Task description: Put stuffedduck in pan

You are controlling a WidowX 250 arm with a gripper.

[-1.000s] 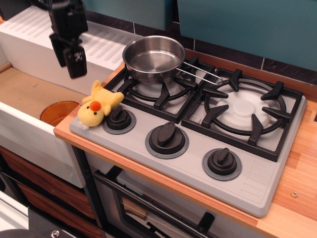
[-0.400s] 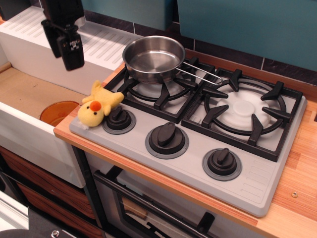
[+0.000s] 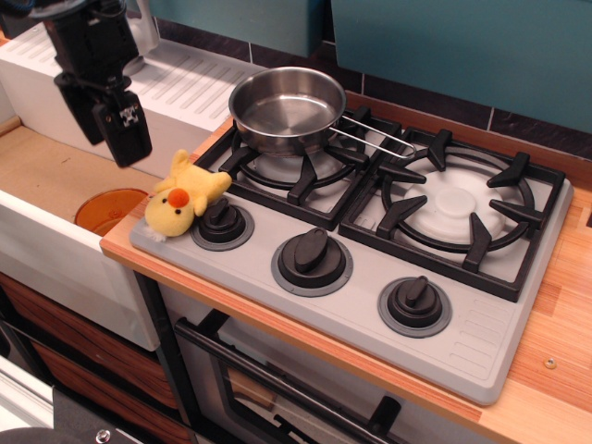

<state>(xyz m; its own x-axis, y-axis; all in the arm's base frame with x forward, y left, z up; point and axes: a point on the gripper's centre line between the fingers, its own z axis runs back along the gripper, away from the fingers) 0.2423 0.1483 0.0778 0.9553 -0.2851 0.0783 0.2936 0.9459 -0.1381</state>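
Observation:
The stuffedduck [image 3: 185, 196], yellow with an orange beak, lies on the front left corner of the stove top, leaning against the leftmost knob [image 3: 222, 222]. The pan [image 3: 287, 106], shiny steel and empty, stands on the back left burner with its wire handle pointing right. My gripper [image 3: 113, 146] hangs above the sink, up and to the left of the duck and well apart from it. Its black fingers [image 3: 128, 135] point down. It is open and holds nothing.
A round orange disc [image 3: 106, 209] lies in the sink just left of the duck. A white ribbed drainboard [image 3: 194, 83] runs behind the sink. The stove [image 3: 462, 342] has two more knobs along its front and a second burner grate [image 3: 458, 208] on the right.
My gripper has moved left, away from the stove, and now hangs over the sink. The duck and the pan have not moved.

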